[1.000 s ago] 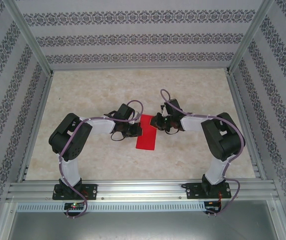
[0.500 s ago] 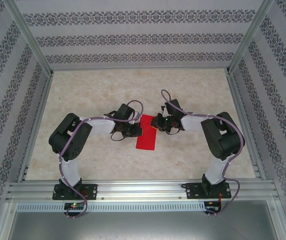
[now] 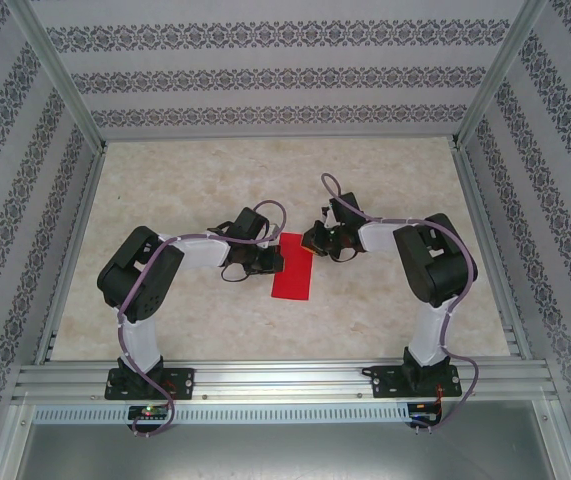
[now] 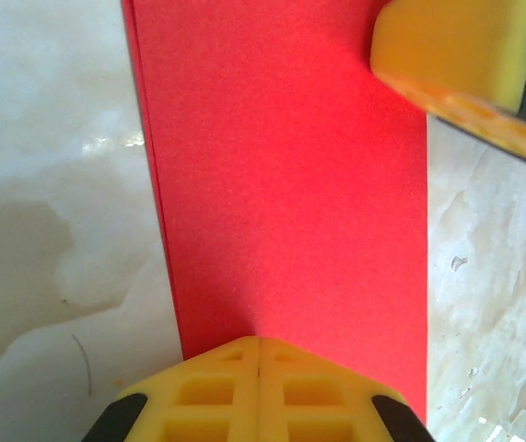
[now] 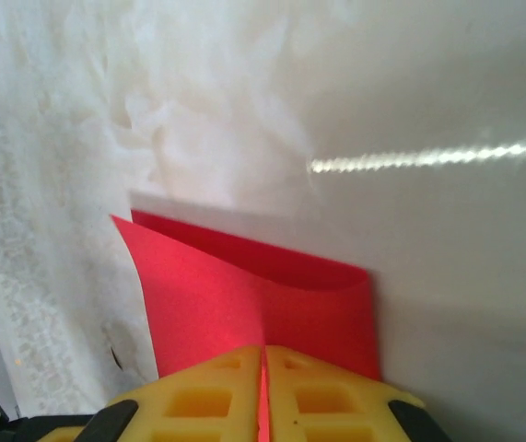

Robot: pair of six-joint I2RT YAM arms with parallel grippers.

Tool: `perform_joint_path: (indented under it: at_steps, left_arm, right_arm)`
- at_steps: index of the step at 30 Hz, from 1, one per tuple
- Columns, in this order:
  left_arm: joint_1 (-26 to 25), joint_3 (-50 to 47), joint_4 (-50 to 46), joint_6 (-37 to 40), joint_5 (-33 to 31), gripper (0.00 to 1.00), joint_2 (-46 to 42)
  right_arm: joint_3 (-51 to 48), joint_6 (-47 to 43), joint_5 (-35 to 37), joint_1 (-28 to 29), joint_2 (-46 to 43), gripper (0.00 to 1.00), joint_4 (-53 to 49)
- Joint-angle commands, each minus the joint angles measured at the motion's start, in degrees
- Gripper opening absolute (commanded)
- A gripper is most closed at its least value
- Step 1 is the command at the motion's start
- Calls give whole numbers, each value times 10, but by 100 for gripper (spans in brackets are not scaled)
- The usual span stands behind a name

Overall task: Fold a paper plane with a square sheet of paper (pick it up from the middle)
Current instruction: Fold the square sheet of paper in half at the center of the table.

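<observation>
The square sheet of paper (image 3: 293, 270), bright red, lies folded in half as an upright rectangle in the middle of the table. My left gripper (image 3: 276, 260) is shut, its yellow fingertips pressing down on the sheet's left side (image 4: 290, 184). In the left wrist view the left gripper (image 4: 259, 339) has no paper between its jaws. My right gripper (image 3: 311, 241) is at the sheet's far right corner. In the right wrist view the right gripper (image 5: 263, 350) is shut on the paper (image 5: 244, 281), red showing in the slit, and the pinched layer curls up off the table.
A pale marbled tabletop (image 3: 205, 180) spreads around the sheet. Aluminium rails (image 3: 265, 380) run along the near edge, with patterned walls on three sides. One of the right gripper's yellow fingers (image 4: 456, 51) shows at the top right of the left wrist view.
The right arm's elbow has swung left and farther from the base, and its gripper has shifted slightly toward the far side at the paper's corner. The left arm and the sheet have stayed put.
</observation>
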Motion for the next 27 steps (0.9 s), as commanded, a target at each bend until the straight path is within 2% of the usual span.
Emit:
perform_joint_path:
  at_steps: [1, 7, 12, 17, 23, 27]
  left_arm:
    - [-9, -19, -76, 19, -35, 0, 11]
    - [-9, -18, -82, 22, -40, 0, 7]
    - [-9, -18, -85, 24, -39, 0, 6]
    - [-9, -18, -84, 24, -38, 0, 4]
    - [-9, -17, -84, 26, -35, 0, 4]
    - [-9, -17, -87, 30, -35, 0, 4]
  right_arm:
    - [5, -15, 35, 9, 25, 11, -43]
    - [24, -25, 45, 8, -23, 11, -77]
    - [56, -36, 25, -5, -48, 11, -81]
    - [64, -31, 12, -10, -20, 11, -68]
    - [45, -20, 37, -10, 31, 11, -53]
    - [49, -24, 47, -9, 26, 10, -70]
